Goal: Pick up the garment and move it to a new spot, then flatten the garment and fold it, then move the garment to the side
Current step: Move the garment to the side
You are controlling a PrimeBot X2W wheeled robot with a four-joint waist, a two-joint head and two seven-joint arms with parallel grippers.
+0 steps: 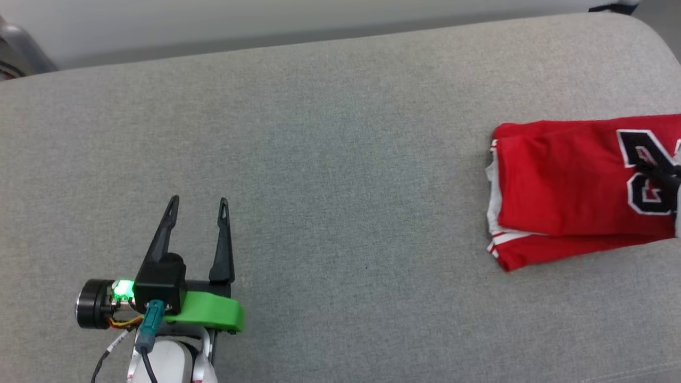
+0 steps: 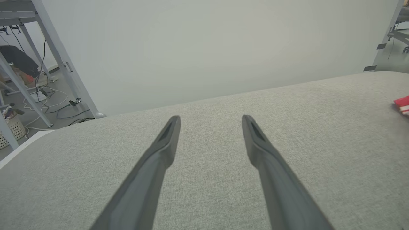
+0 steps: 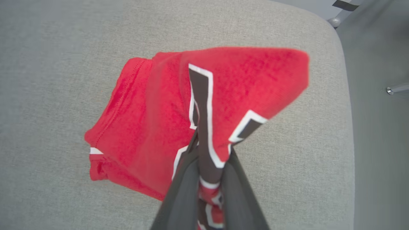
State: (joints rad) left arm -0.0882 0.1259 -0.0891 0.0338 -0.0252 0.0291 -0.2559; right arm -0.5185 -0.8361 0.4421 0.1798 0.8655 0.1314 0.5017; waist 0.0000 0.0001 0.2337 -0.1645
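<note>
The garment [image 1: 564,186], a red shirt with black white-outlined numbers and striped trim, lies folded at the right edge of the grey padded surface [image 1: 330,159]. My right gripper [image 3: 209,150] is shut on a pinch of its cloth at the number, and the fabric [image 3: 243,83] rises in a fold over the fingers. A dark fingertip [image 1: 662,175] of it crosses the number in the head view. My left gripper [image 1: 198,205] hovers open over bare grey cloth at the lower left, far from the shirt. In the left wrist view its fingers [image 2: 166,140] stand wide apart, and a corner of the garment [image 2: 402,104] shows at the far right.
The grey surface ends in a rounded edge [image 3: 342,64] just right of the shirt, with floor beyond. A pale wall [image 2: 204,48] runs behind the far edge. A metal frame [image 2: 60,60], cables and a basket [image 2: 12,131] stand at the far left.
</note>
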